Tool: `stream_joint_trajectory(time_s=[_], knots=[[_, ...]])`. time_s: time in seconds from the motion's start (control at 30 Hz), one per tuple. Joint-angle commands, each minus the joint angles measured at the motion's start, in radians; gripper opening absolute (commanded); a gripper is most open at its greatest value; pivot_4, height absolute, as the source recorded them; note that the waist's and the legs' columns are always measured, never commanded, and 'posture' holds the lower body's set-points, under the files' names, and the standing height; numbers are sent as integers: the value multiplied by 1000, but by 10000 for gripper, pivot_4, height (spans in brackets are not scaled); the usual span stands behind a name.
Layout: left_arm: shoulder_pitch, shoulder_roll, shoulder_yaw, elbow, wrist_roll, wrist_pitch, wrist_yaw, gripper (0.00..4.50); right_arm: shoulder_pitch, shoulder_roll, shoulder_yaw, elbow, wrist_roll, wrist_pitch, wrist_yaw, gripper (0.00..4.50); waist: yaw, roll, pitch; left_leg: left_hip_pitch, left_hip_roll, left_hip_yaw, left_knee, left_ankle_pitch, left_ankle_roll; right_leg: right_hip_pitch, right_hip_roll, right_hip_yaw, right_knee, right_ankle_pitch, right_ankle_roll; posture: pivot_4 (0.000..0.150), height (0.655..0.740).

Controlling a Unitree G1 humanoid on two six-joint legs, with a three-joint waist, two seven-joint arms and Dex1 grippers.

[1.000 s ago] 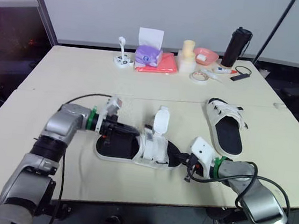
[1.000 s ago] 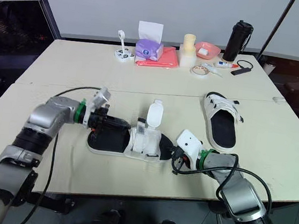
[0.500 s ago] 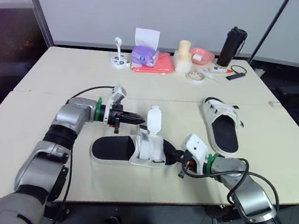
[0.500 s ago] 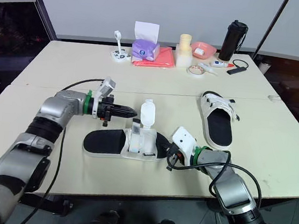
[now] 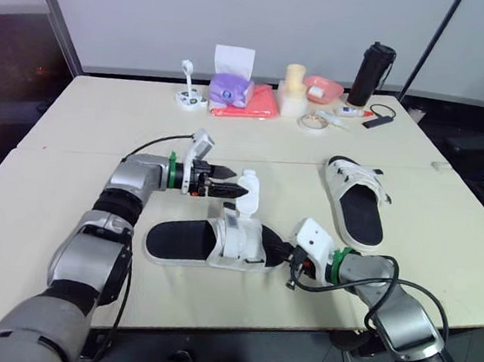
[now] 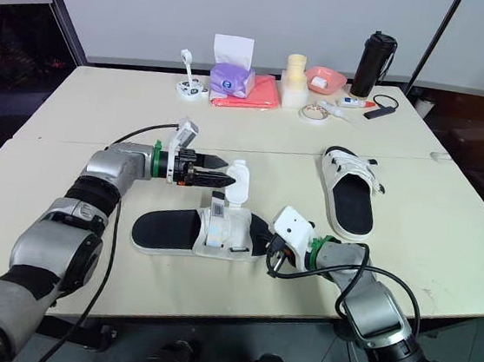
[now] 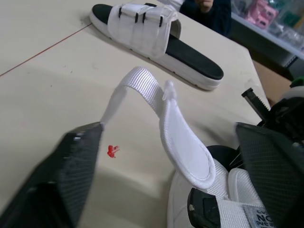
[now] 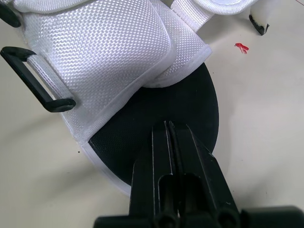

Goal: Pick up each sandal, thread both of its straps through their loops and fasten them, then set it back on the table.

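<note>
— What are the left fingers (image 7: 71, 175) doing?
— They are standing spread wide, held level above the surface (image 5: 82, 128). The raised strap (image 7: 183, 142) of the near sandal (image 5: 187, 240) is sitting in the gap between them, and neither finger seems to be touching it.
— And the right fingers (image 8: 164, 161)?
— They are pressing together and gripping nothing, with their tips pointing onto the black footbed at the sandal's toe end. I cannot tell whether they are touching it.
— Where is that sandal lying?
— It is lying flat near the front edge, between the two arms, with its toe pointing toward the right arm. Its white upper is covering the middle, and its black loops (image 8: 35, 78) are sticking out empty on one side. The strap is standing up and curling over on the far side.
— And the other one?
— The second sandal (image 5: 356, 213) is resting well apart, farther back on the robot's right, with its straps lying across its upper.
— Anything else?
— A small red mark (image 7: 112, 151) is showing on the surface just beside the strap. A purple tissue box (image 5: 228, 88) and a black bottle (image 5: 370, 73) are standing along the far edge.
</note>
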Motion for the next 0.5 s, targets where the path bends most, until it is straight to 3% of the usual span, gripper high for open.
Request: stream_joint_trajectory(time_s=[0.03, 0.33, 0.5], knots=[[-44, 25, 50, -14, -36, 47, -6, 44258, 32, 5, 57, 31, -7, 25, 11, 0, 0, 0, 0, 0, 0, 0, 0, 0, 0, 0, 0, 0, 0, 0, 0, 1500, 7400], [-16, -29, 14, -10, -20, 151, -74, 44258, 21, 2, 56, 43, -19, 13, 14, 0, 0, 0, 0, 1, 0, 0, 0, 0, 0, 1, 0, 0, 0, 0, 0, 1500, 7400], [-30, -73, 16, 89, 9, 102, -37, 44258, 23, -1, 55, 39, -23, 13, 13, 0, 1, 0, 0, 1, 0, 0, 0, 0, 0, 1, 0, 0, 1, 0, 0, 1500, 7400]])
